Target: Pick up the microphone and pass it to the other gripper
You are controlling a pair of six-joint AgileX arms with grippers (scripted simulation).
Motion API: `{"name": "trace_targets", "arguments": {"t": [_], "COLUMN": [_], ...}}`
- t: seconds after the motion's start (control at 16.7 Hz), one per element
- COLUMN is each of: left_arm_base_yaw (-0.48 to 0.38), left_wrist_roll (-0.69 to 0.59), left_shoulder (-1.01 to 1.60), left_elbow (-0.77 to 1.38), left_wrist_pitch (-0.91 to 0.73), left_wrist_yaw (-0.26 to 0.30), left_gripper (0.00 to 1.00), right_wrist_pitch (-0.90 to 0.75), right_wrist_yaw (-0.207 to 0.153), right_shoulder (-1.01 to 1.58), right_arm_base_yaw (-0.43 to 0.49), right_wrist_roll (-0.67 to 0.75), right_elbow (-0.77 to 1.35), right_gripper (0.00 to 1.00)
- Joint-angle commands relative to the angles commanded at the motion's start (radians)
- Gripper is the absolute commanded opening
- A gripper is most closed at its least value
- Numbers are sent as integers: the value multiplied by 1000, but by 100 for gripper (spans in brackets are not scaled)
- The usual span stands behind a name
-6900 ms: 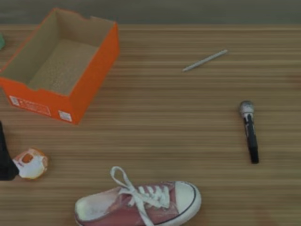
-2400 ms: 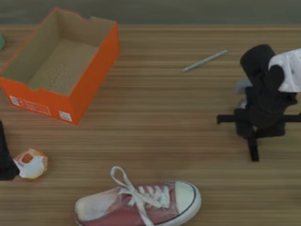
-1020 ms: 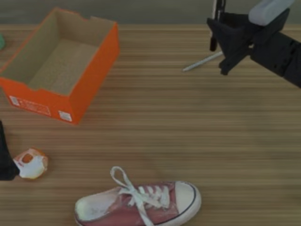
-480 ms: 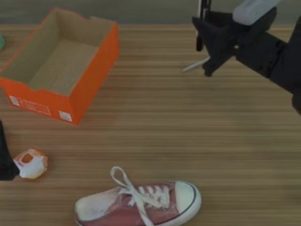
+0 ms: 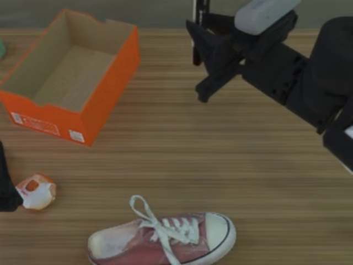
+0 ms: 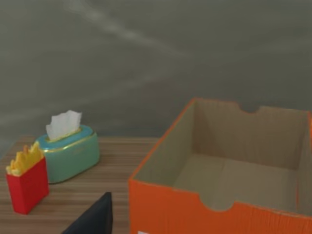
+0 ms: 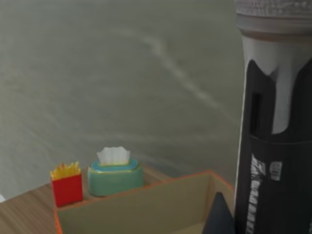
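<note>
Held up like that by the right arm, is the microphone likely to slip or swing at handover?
The microphone looks rigid, upright in the right gripper, so probably no swinging. Its smooth round handle may slip or twist. The left gripper sits parked far off.

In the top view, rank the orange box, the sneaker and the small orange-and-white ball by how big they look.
Largest to smallest in the top view:
1. The orange box, open and cut off slightly at the left edge.
2. The sneaker, cut off at the bottom edge, so its full length is unsure.
3. The orange-and-white ball, clearly smallest.
</note>
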Motion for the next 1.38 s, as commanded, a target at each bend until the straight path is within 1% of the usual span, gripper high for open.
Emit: {"name": "trace_targets", "arguments": {"t": [0.18, 0.66, 0.78, 0.9, 1.02, 1.38], "left_arm_base_yaw": [0, -2, -33, -97, -183, -496], "left_wrist_roll": [0, 0, 1, 5, 10, 28], "left_shoulder": [0, 2, 35, 112, 230, 711], "left_elbow": [0, 2, 32, 93, 175, 455], "left_wrist_pitch": [0, 1, 16, 47, 87, 221], "left_wrist_yaw": [0, 0, -8, -24, -47, -122], "left_gripper": [100, 100, 100, 100, 100, 100], "right_wrist_pitch": [3, 0, 0, 0, 0, 0], "right_wrist_yaw": [-4, 0, 0, 0, 0, 0], "right_shoulder": [4, 0, 0, 0, 0, 0], "right_arm_base_yaw": [-4, 0, 0, 0, 0, 0], "right_wrist_roll": [2, 0, 0, 0, 0, 0], "right_elbow": [-2, 0, 0, 0, 0, 0], "right_gripper": [0, 0, 0, 0, 0, 0]}}
